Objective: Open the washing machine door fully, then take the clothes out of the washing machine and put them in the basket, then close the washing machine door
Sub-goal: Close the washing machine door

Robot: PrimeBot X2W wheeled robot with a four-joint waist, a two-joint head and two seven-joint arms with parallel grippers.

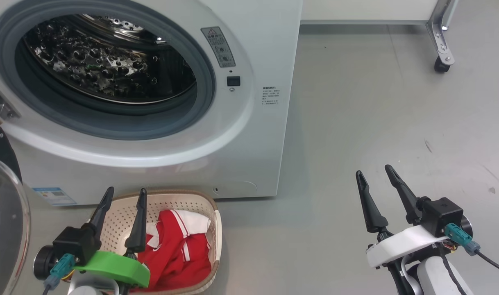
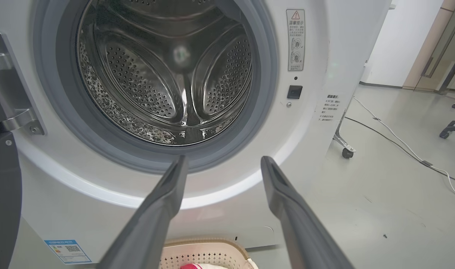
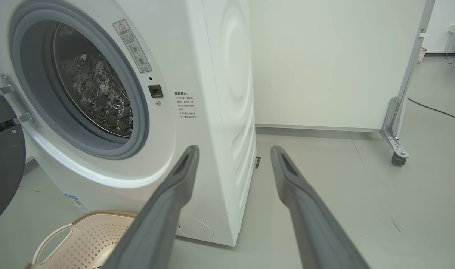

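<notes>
The washing machine [image 1: 253, 135] stands with its steel drum [image 2: 167, 74] bare inside. The washing machine door [image 1: 3, 221] is swung open at the far left, with its glass bowl and black rim [image 3: 3, 168] showing. On the floor before the machine sits the cream basket [image 1: 216, 229] with the red and white clothes [image 1: 180, 250] lying in it. My left gripper [image 1: 126, 190] hovers open over the basket's left part, fingers pointing at the machine, nothing between them. My right gripper [image 1: 373, 170] is open over bare floor to the machine's right, holding nothing.
A white panel on a metal leg with a caster [image 1: 441, 64] stands at the back right. Cables [image 2: 399, 145] run across the grey floor farther right. Open floor lies between the machine and the right gripper.
</notes>
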